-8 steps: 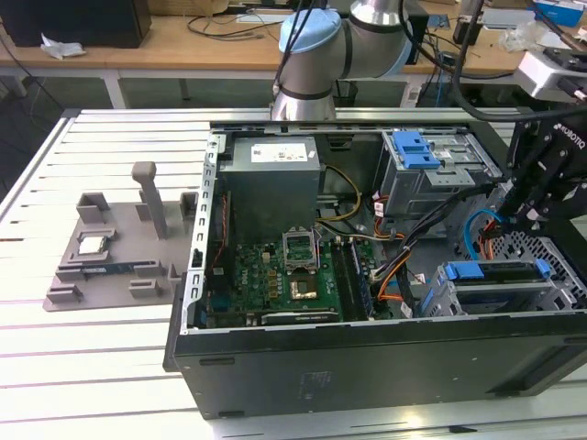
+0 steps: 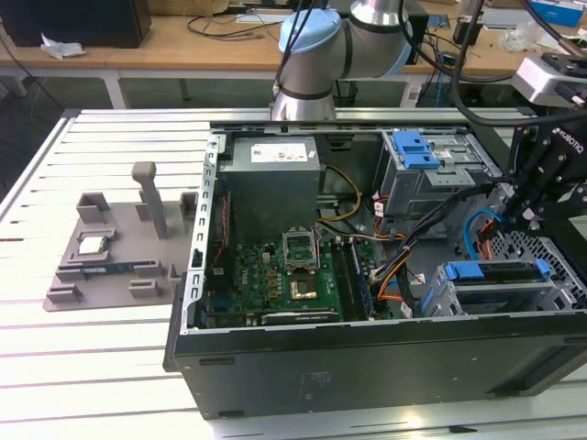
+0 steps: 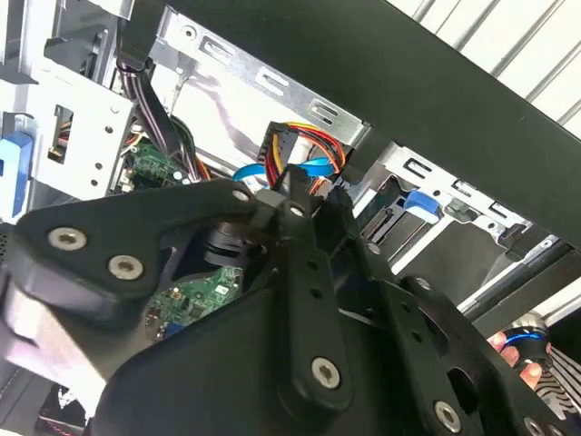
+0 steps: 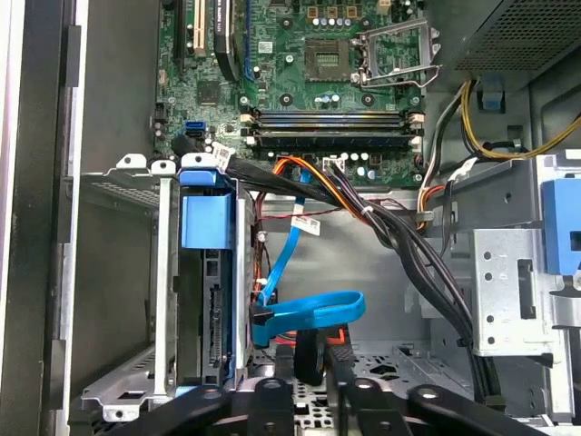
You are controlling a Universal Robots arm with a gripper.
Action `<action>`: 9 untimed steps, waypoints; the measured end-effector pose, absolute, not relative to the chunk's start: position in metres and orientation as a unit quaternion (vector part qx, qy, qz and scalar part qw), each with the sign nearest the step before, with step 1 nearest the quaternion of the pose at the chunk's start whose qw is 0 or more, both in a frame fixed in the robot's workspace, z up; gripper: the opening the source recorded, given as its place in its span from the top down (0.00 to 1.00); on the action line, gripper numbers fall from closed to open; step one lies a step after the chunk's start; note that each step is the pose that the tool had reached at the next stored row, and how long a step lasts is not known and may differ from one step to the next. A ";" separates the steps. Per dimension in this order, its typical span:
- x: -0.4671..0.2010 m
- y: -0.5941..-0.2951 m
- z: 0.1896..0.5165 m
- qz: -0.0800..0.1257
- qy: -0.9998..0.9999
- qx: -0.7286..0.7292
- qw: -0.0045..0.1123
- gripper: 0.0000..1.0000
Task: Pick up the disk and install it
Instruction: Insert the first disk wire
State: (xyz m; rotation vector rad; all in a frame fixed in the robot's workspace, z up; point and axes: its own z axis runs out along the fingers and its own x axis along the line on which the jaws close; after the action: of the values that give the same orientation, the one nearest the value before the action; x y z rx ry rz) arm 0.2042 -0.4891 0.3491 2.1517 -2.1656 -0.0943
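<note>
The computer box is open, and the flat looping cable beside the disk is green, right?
Not quite. The computer box is open, but the flat looping cable beside the disk is blue, not green. The first wrist view shows it.

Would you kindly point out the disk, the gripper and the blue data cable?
disk (image 4: 207,272), first wrist view, blue carrier rail.
gripper (image 4: 313,386), first wrist view, between its fingertips.
blue data cable (image 4: 313,309), first wrist view, looped section.

A pale slatted tabletop (image 2: 110,357) carries a grey fixture tray (image 2: 119,247) at the frame's left, holding what may be a chip, and an open computer case (image 2: 367,367) centre-right.
</note>
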 end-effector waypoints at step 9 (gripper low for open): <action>0.204 -0.500 0.349 -0.032 -0.708 0.704 0.043 0.80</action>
State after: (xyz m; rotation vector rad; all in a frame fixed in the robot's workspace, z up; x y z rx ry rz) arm 0.2040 -0.5002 0.3491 2.1532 -2.1670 -0.0976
